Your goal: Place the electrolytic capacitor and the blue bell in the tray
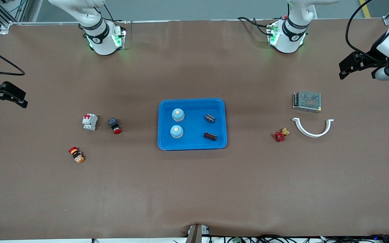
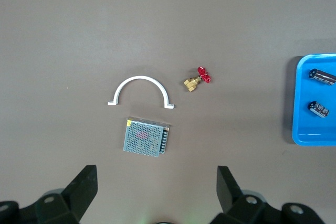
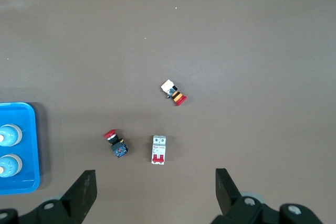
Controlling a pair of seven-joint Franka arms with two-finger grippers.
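The bright-blue tray (image 1: 221,114) lies at the table's middle. In it are two light-blue bells (image 1: 178,114) (image 1: 176,131) and two dark electrolytic capacitors (image 1: 210,118) (image 1: 210,136). The tray's edge and both capacitors (image 2: 322,76) (image 2: 318,109) show in the left wrist view; the bells (image 3: 8,135) (image 3: 8,165) show in the right wrist view. My left gripper (image 1: 356,65) is open and empty, held high over the left arm's end of the table. My right gripper (image 1: 2,96) is open and empty, high over the right arm's end.
Toward the left arm's end lie a metal-mesh power supply (image 1: 307,101), a white curved clip (image 1: 312,127) and a red-handled brass valve (image 1: 281,135). Toward the right arm's end lie a white circuit breaker (image 1: 89,122), a red push button (image 1: 114,126) and a red-yellow button (image 1: 76,154).
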